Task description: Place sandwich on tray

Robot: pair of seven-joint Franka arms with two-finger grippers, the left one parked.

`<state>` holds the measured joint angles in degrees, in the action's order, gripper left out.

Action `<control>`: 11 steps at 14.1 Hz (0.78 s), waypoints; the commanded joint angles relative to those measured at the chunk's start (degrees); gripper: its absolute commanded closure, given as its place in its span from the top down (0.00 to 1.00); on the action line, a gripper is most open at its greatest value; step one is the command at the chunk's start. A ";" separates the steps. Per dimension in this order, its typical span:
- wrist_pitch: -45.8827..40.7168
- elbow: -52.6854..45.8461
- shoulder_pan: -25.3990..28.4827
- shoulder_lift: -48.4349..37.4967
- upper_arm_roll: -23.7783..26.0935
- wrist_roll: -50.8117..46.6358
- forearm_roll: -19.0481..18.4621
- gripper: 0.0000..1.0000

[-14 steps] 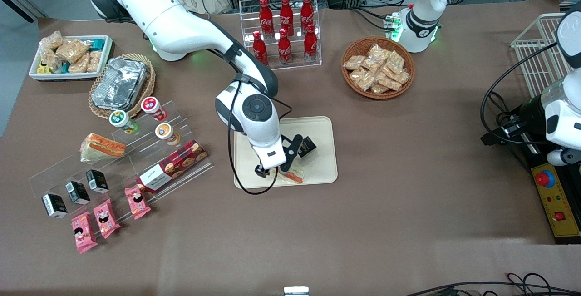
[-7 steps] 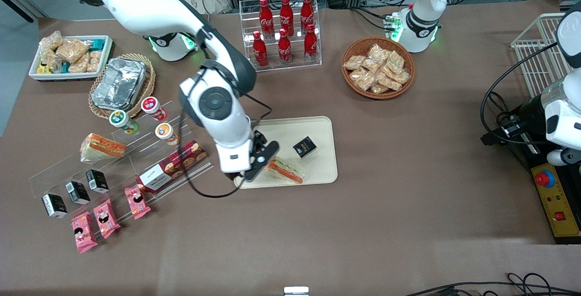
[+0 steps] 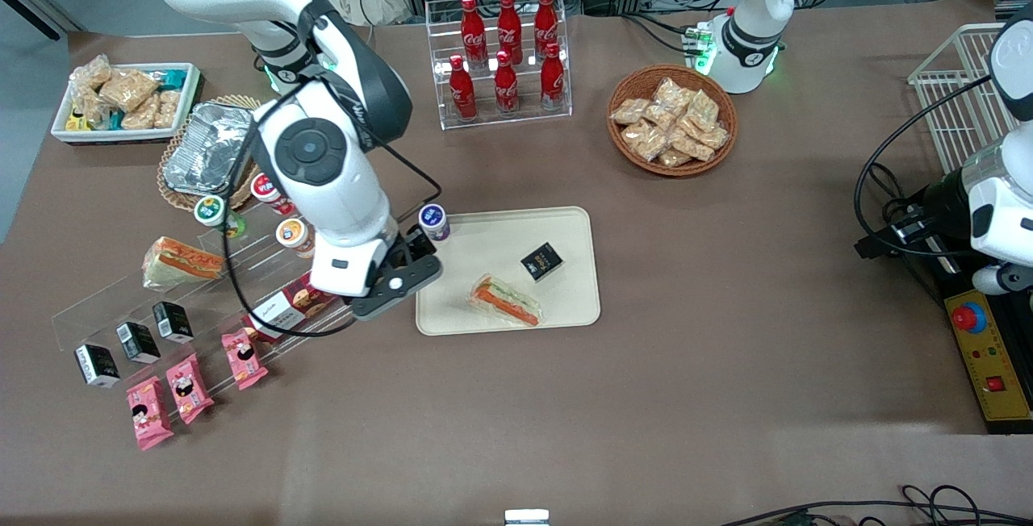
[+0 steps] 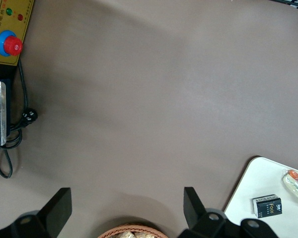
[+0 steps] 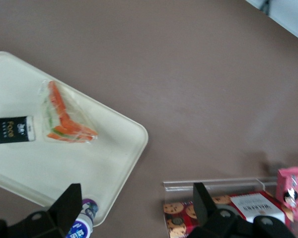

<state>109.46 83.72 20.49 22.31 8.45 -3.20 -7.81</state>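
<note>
Black fingers point(image 5: 69, 201) spread wide apart mark the end effector point(image 5: 136, 187), and nothing sits between them; it carries no load. It hangs above the brown table point(image 3: 726, 365), just off the tray's edge on the working arm's end, over the gap between the tray point(image 3: 484, 248) and the clear acrylic rack point(image 3: 121, 300). That height and offset suit an arm that has no further business with the tray's contents, since the wrist camera looks down on the whole corner of the tray with room to spare. The sandwich point(image 3: 506, 300) lies flat inside the tray, near the rim closest to the front camera, well within the low lip and apart from the fingers. Resting on a broad face of its wrap, it looks stable and unlikely to slide or tip. A small black packet point(image 3: 541, 260) shares the tray, a little farther from the front camera than the sandwich and not touching it. A purple-capped cup point(image 3: 434, 221) stands on the tray at its corner, just inside the rim. On the rack, toward the working arm's end, sit a cookie box point(image 5: 238, 206), a second wrapped sandwich point(image 3: 181, 261) and pink snack packets point(image 3: 190, 387), laid out as stock for picking. Judged from this layout, the placing looks complete.
</note>
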 commanded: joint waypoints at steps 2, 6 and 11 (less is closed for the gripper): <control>-5.30 1.01 -0.09 -5.77 -5.97 -5.92 5.16 0.99; -10.22 1.01 -0.09 -10.00 -13.71 -9.72 9.48 0.99; -12.61 1.01 -3.41 -10.01 -22.69 -5.61 13.59 0.99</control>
<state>97.34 83.92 19.50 12.63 -12.53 -11.08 1.93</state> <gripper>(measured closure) 0.004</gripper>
